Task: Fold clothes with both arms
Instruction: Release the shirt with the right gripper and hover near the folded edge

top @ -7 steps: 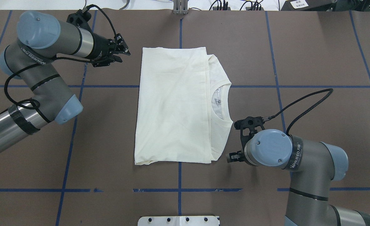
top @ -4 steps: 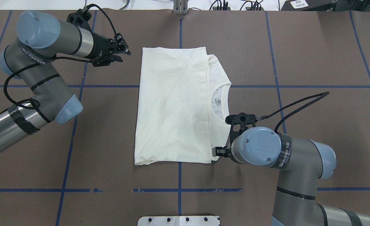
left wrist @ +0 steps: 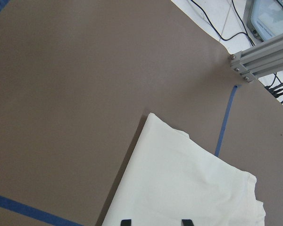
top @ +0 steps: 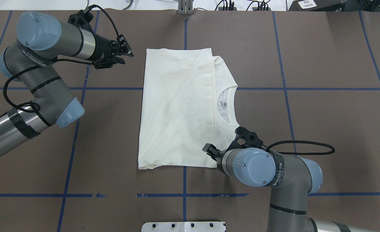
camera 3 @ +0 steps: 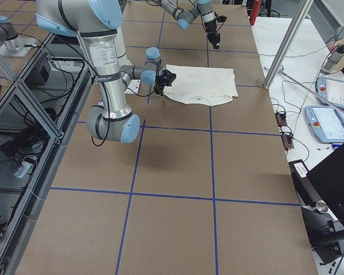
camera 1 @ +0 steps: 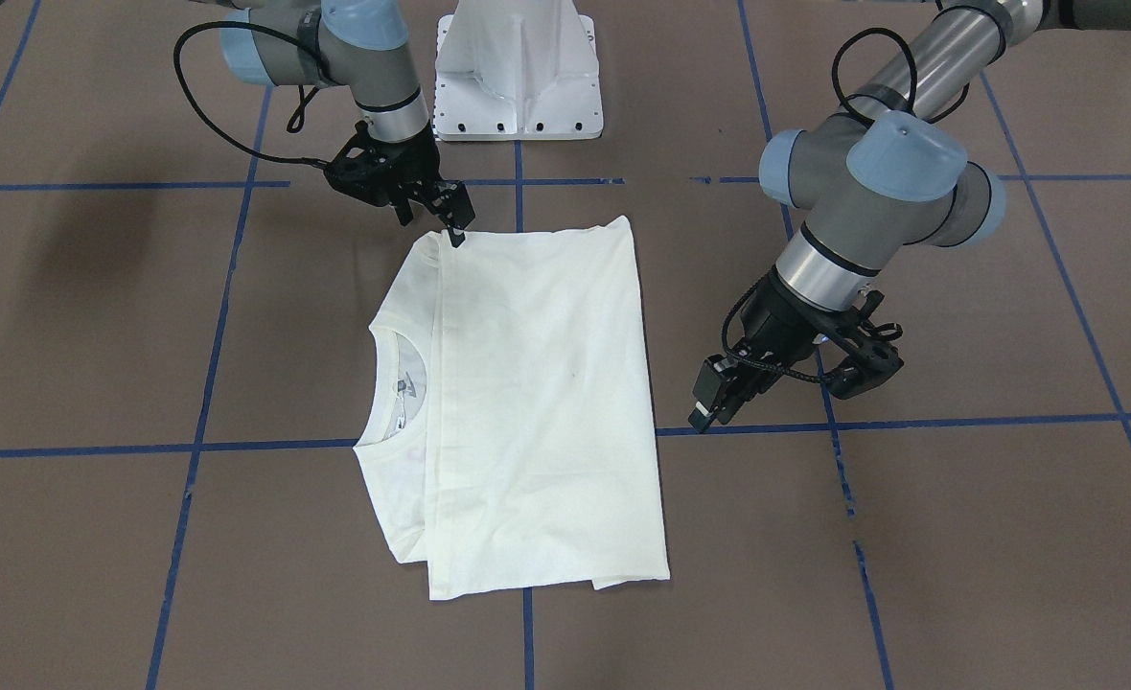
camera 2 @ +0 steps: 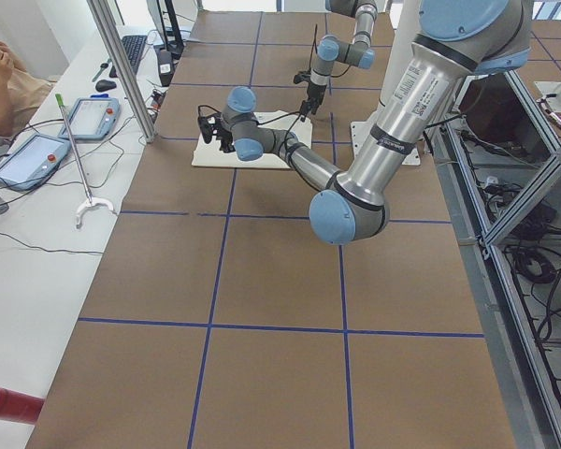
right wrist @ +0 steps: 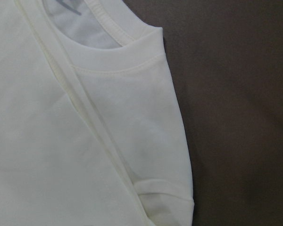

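Overhead exterior: L pincer (top: 128,57) released, clear of shirt (top: 177,106); R pincer (top: 208,149) at its edge, state unclear.

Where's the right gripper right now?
Overhead view, lower centre-right: the right gripper is over the T-shirt's near right corner. In the front-facing view it shows upper left, near the white pedestal base.
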You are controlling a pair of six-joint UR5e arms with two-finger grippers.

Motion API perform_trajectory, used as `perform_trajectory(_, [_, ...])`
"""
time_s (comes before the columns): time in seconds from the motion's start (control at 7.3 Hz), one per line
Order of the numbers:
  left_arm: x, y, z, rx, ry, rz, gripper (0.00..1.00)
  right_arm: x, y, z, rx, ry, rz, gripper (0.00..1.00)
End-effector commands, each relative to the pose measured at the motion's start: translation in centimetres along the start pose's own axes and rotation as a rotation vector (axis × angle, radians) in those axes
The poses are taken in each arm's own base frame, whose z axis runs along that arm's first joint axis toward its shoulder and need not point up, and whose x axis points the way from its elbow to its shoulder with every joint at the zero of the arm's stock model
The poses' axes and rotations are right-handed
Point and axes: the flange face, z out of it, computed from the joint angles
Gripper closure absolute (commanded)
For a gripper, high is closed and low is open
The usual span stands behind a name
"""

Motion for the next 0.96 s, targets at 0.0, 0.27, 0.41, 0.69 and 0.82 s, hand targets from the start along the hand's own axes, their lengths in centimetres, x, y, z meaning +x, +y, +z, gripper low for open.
perform_trajectory(0.0, [-0.09, -0.04, 0.0, 0.001, -0.001, -0.002, 0.54, 0.36, 0.86, 0.81, -0.006, 0.004, 0.095, 0.12])
perform_trajectory(0.27, [-0.04, -0.01, -0.05, 0.0, 0.0, 0.0, 0.54, 0.57, 1.08, 1.15, -0.005, 0.011, 0.097, 0.16])
perform_trajectory(0.41, [0.05, 0.04, -0.15, 0.0, 0.002, -0.001, 0.54, 0.49, 1.03, 0.99, -0.007, 0.009, 0.1, 0.27])
perform_trajectory(0.69, [0.2, 0.08, -0.46, 0.0, 0.008, 0.001, 0.54, 0.39, 1.08, 0.87, -0.009, 0.006, 0.1, 0.94])
perform_trajectory(0.82, [0.16, -0.01, -0.55, 0.001, 0.008, 0.0, 0.54, 0.4, 1.2, 0.81, -0.012, 0.006, 0.096, 1.0])
